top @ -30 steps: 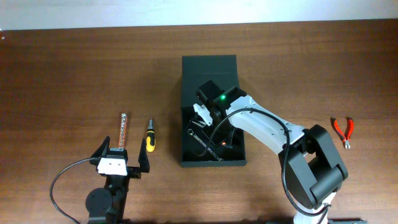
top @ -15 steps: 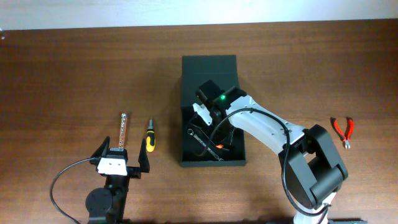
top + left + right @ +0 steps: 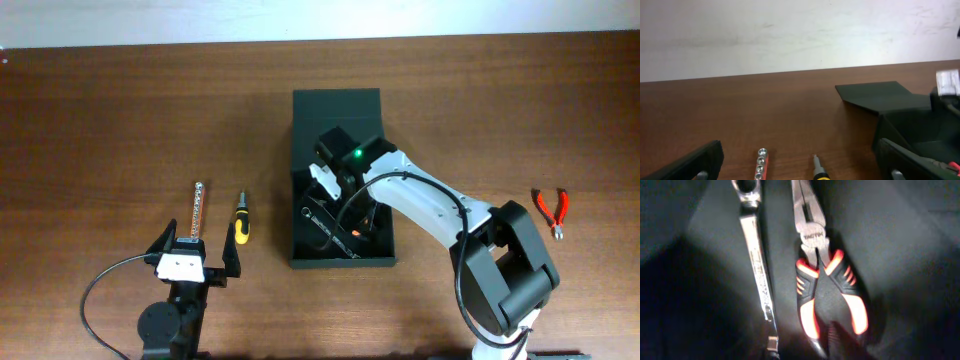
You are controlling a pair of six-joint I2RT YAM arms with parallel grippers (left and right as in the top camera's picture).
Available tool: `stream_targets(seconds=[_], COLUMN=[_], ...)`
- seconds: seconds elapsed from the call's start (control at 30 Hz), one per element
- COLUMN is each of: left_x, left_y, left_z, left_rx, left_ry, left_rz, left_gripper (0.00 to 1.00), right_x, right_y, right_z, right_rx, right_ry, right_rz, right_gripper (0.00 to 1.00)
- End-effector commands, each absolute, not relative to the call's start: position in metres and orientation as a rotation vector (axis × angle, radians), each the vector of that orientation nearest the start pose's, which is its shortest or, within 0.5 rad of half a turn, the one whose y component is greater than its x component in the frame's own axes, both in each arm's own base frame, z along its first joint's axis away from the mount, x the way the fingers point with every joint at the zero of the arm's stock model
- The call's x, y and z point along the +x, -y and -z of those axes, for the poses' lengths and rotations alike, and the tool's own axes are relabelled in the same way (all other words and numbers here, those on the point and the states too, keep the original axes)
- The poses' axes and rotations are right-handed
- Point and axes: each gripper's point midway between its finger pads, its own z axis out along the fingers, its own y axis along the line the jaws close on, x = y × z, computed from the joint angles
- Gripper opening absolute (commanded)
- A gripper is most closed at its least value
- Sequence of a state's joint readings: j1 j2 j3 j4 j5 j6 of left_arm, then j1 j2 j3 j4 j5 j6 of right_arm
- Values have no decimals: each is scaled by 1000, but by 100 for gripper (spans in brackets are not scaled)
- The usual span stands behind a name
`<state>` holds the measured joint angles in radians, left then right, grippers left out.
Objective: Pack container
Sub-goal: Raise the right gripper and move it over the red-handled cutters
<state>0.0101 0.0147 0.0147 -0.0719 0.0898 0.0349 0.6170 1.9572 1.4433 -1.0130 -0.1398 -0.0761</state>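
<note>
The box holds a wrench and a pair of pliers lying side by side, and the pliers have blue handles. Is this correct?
Not quite: the pliers have black and orange handles, not blue; the right wrist view shows it. The rest holds: they lie beside the wrench inside the box.

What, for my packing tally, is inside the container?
A wrench and pliers lie side by side on the container floor. The right arm covers part of the interior; anything under it is unseen.
</note>
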Motion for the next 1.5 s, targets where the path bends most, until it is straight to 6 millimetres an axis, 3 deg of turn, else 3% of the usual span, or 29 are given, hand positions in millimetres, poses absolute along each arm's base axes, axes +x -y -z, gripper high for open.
stream_targets(seconds=[0.0,0.17,0.27,0.47,0.67,0.77,0.93,1.03,1.1,1.27,1.37,1.47], left_x=[246,246,246,246,246,246,246,246,246,246,246,246], left_y=[10,10,10,10,10,10,10,10,10,10,10,10], left_z=[-158,-158,-158,-158,-158,-158,-158,-158,-158,-158,-158,-158], left_rx=[90,90,90,90,91,90,91,90,91,90,90,90], left_ry=[-1640,-1640,-1640,-1640,-1640,-1640,-1640,-1640,-1640,-1640,-1640,-1640], left_rz=[17,17,17,17,17,17,17,17,17,17,17,17], left_gripper=[99,99,99,99,99,99,99,99,99,99,99,99], right_x=[314,344,362,381,381,374,368,363,362,358,354,355], right_y=[-248,-234,-217,-176,-81,-33,19,44,53,42,53,77], right_z=[-78,-127,-163,-225,-263,-270,-275,-276,-274,-264,-253,-244], right_rx=[-1046,-997,-943,-772,-300,-74,184,232,195,-30,-83,-81], right_ry=[-2857,-2778,-2717,-2682,-2772,-2819,-2848,-2863,-2882,-2917,-2947,-2960], right_rz=[-216,3,171,285,454,486,354,302,245,-89,-82,10], right_gripper=[49,76,97,99,99,99,99,99,99,99,99,99])
